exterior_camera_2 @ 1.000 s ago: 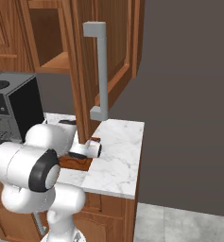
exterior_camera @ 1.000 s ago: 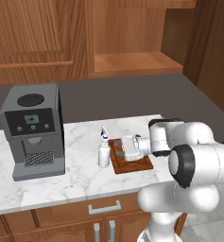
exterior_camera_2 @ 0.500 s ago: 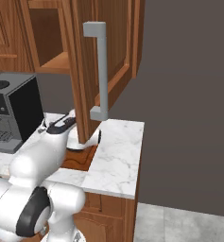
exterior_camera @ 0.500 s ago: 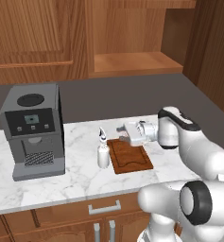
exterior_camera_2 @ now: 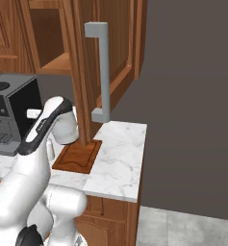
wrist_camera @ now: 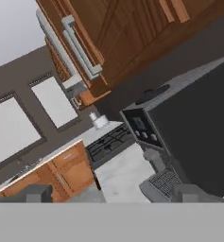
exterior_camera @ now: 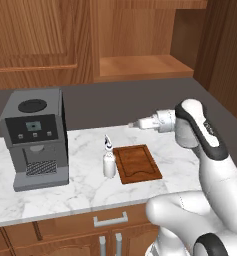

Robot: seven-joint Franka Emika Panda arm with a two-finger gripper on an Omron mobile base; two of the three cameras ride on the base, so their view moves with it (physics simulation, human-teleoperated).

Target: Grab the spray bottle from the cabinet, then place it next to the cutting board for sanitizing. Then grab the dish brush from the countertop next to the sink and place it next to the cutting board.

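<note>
White spray bottle (exterior_camera: 108, 160) beside cutting board (exterior_camera: 137, 163), gripper (exterior_camera: 135, 124) raised well apart

spray bottle (exterior_camera: 108, 162) upright, beside cutting board (exterior_camera: 137, 163) | board flat on countertop (exterior_camera: 85, 187)

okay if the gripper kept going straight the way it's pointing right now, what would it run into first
Probably the coffee machine. The gripper points sideways along the countertop, above the spray bottle, and in the hand view the machine's dark side lies just ahead of the fingertips. Depth is uncertain, so it might pass just behind it.
</note>
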